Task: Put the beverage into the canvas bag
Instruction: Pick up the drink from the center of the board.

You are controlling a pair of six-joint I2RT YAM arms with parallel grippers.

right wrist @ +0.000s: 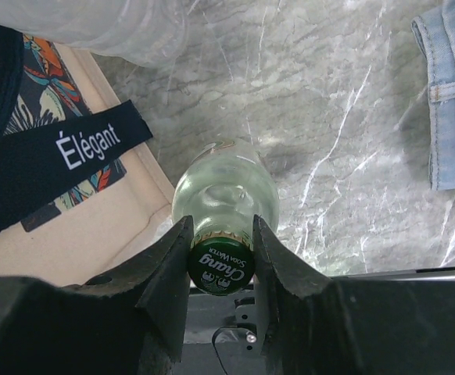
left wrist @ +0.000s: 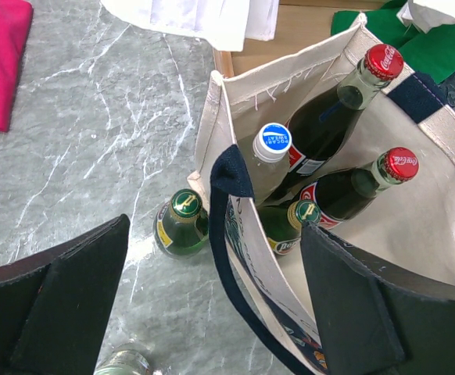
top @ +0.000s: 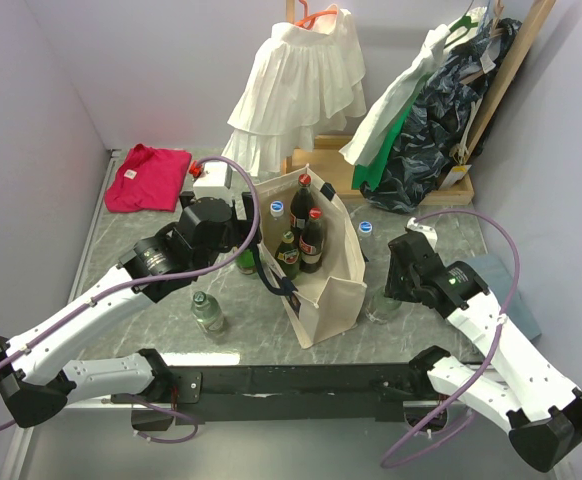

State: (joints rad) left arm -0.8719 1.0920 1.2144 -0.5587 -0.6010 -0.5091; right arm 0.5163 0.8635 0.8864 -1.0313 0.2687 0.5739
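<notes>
Pinching the green-capped clear glass soda bottle [right wrist: 226, 187] at its neck, right end effector [right wrist: 220, 246] is holding it just beside the cream canvas bag [right wrist: 87, 234]; likely heavy, slick, fragile; left end effector [left wrist: 216, 262] is hanging spread.

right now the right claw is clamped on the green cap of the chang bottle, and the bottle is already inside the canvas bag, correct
Not quite. The right claw is clamped on the green cap of the Chang bottle, but the bottle stands outside the canvas bag, on the marble table beside its wall. The right wrist view shows it.
</notes>
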